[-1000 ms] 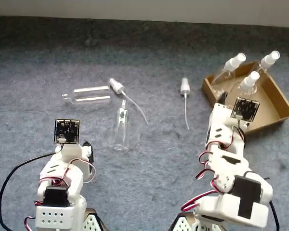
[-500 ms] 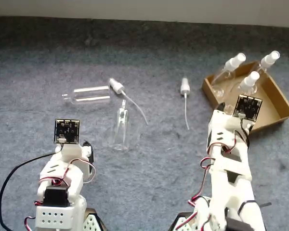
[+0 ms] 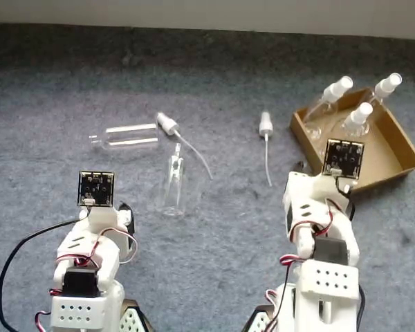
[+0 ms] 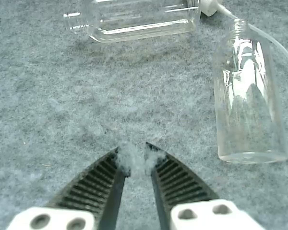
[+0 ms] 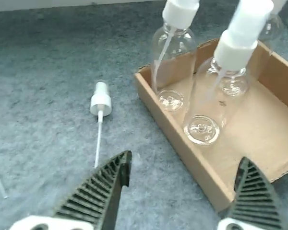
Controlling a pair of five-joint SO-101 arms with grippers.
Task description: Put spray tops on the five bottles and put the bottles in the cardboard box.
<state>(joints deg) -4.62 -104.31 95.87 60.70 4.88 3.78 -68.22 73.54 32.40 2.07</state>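
Observation:
The cardboard box [image 3: 391, 155] lies at the right and holds three clear bottles with spray tops [image 3: 330, 99] [image 3: 385, 88] [image 3: 354, 121]. Two uncapped bottles lie on the carpet, one farther back [image 3: 128, 135] and one nearer [image 3: 173, 181]. Beside them is a loose spray top [image 3: 167, 124], and another spray top [image 3: 265, 126] lies left of the box. My right gripper [image 5: 186, 157] is open wide and holds nothing, just short of the box's near-left corner [image 5: 149, 91]. My left gripper [image 4: 133, 152] hangs over bare carpet near the nearer bottle [image 4: 247, 96], its fingers almost together and holding nothing.
Grey carpet covers the table, with a darker strip along the far edge. Each loose spray top trails a thin dip tube [image 3: 268, 162] across the carpet. Free room lies between the two arms [image 3: 90, 242] [image 3: 318, 214].
The right arm has swung its wrist a little to the left and back from the box. The left arm and all the bottles have stayed put.

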